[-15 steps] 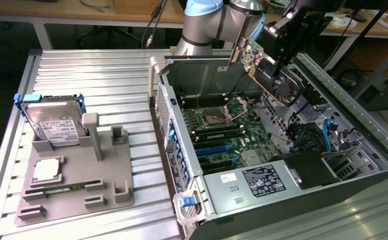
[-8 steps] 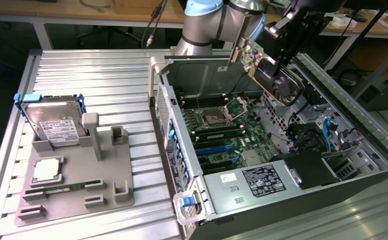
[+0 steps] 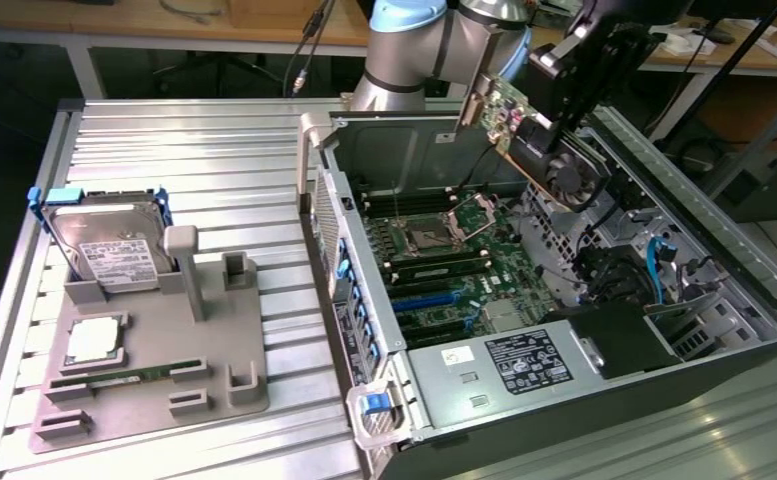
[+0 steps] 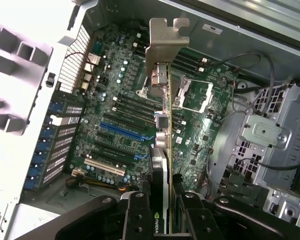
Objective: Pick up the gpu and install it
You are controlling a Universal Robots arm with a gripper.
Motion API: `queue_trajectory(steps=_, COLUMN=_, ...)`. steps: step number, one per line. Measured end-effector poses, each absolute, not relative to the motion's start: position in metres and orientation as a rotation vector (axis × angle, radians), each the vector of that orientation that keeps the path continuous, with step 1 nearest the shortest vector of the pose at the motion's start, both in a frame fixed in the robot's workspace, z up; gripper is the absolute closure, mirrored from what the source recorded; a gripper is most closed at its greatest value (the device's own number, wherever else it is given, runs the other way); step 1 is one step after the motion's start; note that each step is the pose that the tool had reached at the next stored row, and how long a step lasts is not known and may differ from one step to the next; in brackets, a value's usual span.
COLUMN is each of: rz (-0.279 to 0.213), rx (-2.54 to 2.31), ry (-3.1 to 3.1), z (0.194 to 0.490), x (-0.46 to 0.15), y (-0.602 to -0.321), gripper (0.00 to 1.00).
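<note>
- The claw (image 3: 568,105) is closed narrow on the gpu (image 3: 515,120) and holds it in the air.
- In the wrist view its black fingers (image 4: 137,212) press on the two faces of the card, which stands edge-on between them.
- The silver end bracket (image 4: 165,45) is at the end of the card far from the claw.
- The round black fan (image 3: 572,175) sits on one face of the card, just under the claw.
- Below the claw is the open computer case (image 3: 708,250), and the gpu hangs tilted over its motherboard (image 4: 115,110), not seated in any slot.
- On the board under the claw, a blue slot (image 4: 121,131) lies to one side of the card and the CPU socket (image 4: 195,95) to the other side.
- Well apart from the claw, toward the exterior view's left and outside the case, a grey holder (image 3: 215,400) carries a hard drive with blue rails (image 3: 101,240) and a green memory stick (image 3: 121,378).
</note>
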State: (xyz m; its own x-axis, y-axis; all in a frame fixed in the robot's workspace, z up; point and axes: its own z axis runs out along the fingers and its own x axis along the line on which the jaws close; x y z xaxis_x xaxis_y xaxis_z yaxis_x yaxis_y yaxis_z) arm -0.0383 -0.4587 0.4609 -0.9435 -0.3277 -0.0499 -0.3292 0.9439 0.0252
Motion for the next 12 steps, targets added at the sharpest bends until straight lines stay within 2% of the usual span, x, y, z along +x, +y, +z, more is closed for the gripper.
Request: queue_trajectory(steps=12, rz=0.052, rx=-0.541, ry=3.049, z=0.4609, x=-0.0383, y=-0.4586, gripper=0.73)
